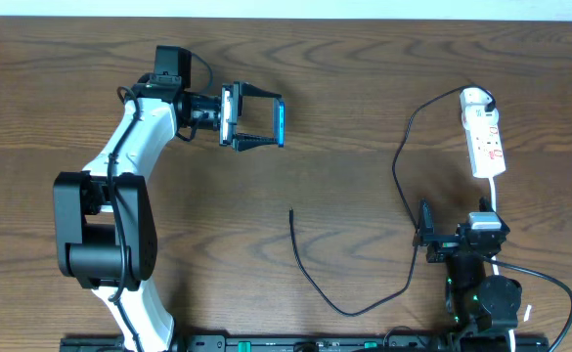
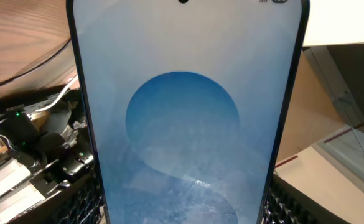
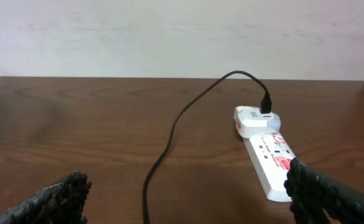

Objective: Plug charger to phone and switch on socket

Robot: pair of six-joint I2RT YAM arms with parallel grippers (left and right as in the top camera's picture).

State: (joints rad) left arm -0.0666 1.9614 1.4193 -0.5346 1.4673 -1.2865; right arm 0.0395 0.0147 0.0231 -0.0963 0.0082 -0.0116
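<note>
My left gripper (image 1: 266,120) is shut on the phone (image 1: 280,122) and holds it above the table at the upper left. The blue screen of the phone (image 2: 182,124) fills the left wrist view, with a finger pressed on each long edge. The charger (image 1: 310,274) is a thin black cable lying loose on the table, and its plug tip (image 1: 291,212) rests mid-table, well below the phone. Its other end runs to a white adapter (image 3: 253,118) on the socket (image 1: 485,142), a white strip at the right. My right gripper (image 1: 459,227) stands open just short of the socket (image 3: 270,162), holding nothing.
The cable loops left of the strip and passes by the right gripper's left finger (image 1: 424,230). A white cord (image 1: 496,196) leaves the strip's near end beside the right arm. A black rail (image 1: 295,344) runs along the front edge.
</note>
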